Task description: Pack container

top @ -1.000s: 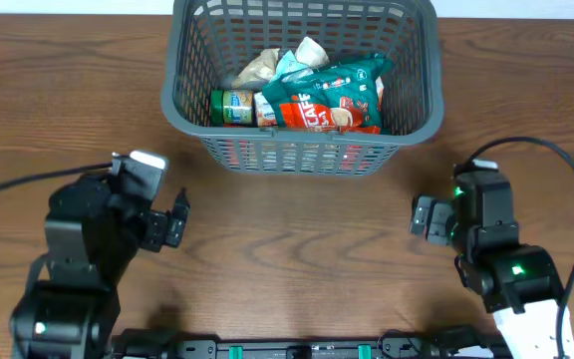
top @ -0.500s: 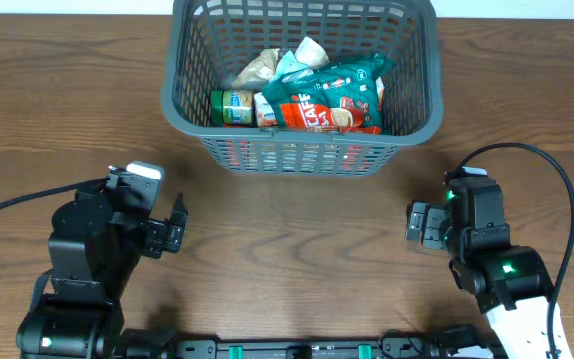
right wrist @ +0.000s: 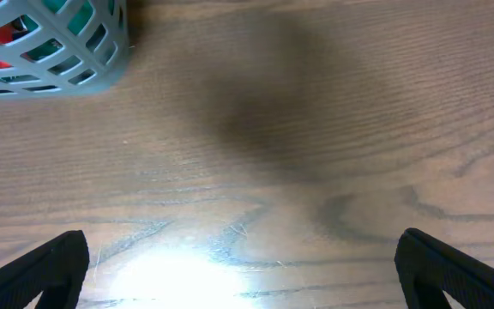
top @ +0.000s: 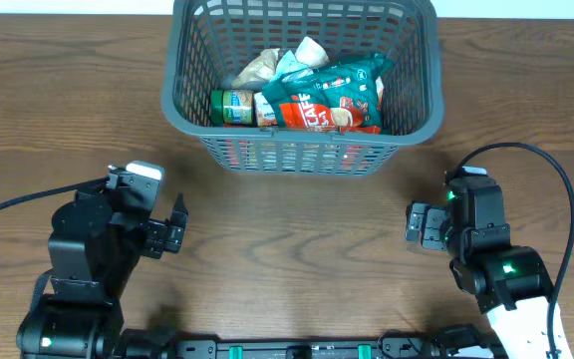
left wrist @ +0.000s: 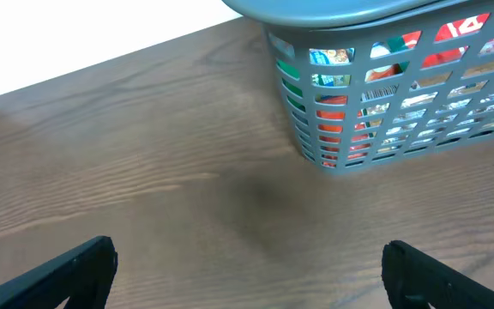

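Both the left claw (top: 177,227) and the right claw (top: 414,225) hang open and empty by the desk's front edge; the container (top: 302,152), mid back edge, looks packed, so parking seems next.

Overhead: high above, looking straight down on the table (top: 297,239), with its far edge at the top of the view and the container (top: 297,155) at far centre.
Left wrist: low and close, facing the far edge.
Right wrist: low and close, tilted down at the wood.
Shared: both wrist views and the overhead see the container's near corners, left wrist the near-left, right wrist the near-right.
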You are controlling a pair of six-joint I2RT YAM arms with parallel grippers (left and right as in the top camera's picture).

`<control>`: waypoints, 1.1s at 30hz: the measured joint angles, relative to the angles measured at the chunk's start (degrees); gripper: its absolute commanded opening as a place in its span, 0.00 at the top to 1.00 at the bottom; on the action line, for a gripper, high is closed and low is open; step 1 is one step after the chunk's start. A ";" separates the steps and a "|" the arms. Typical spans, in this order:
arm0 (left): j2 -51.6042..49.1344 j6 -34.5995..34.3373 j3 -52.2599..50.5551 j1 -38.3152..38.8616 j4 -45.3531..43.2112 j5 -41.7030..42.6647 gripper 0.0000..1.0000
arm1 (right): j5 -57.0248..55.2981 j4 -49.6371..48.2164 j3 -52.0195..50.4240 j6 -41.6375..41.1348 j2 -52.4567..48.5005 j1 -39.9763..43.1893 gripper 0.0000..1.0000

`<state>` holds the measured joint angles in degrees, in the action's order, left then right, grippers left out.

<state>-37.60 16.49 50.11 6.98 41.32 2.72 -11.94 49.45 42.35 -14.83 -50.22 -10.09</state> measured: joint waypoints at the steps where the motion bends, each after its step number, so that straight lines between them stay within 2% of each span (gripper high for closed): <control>1: 0.00 0.00 0.00 0.00 0.00 0.00 0.01 | 0.00 0.00 0.00 0.00 0.02 0.00 0.01; 5: 0.00 0.00 0.00 0.00 0.00 0.00 0.01 | 0.09 0.11 -0.02 0.00 1.46 0.00 0.01; 8: -0.07 0.00 0.00 0.00 0.00 -0.02 0.01 | 0.20 1.14 -0.04 0.00 6.14 0.00 0.01; 17: -0.13 0.00 0.00 0.00 0.00 -0.15 0.01 | 3.23 6.86 -1.57 1.20 27.08 0.07 0.01; 22: -0.11 0.00 0.00 0.00 -0.02 -0.15 0.01 | 3.54 4.63 -8.90 3.32 38.75 0.28 0.01; 27: -0.11 0.00 -0.02 0.00 -0.02 -0.15 0.02 | 4.02 -7.26 -20.55 4.15 46.42 0.63 0.01; 33: -0.11 0.00 -0.04 0.00 -0.04 -0.15 0.02 | 4.63 -30.82 -33.83 5.66 48.43 0.92 0.01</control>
<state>-37.71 16.49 50.06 6.98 41.28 2.57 -7.31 18.63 8.51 -9.17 -1.78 -9.17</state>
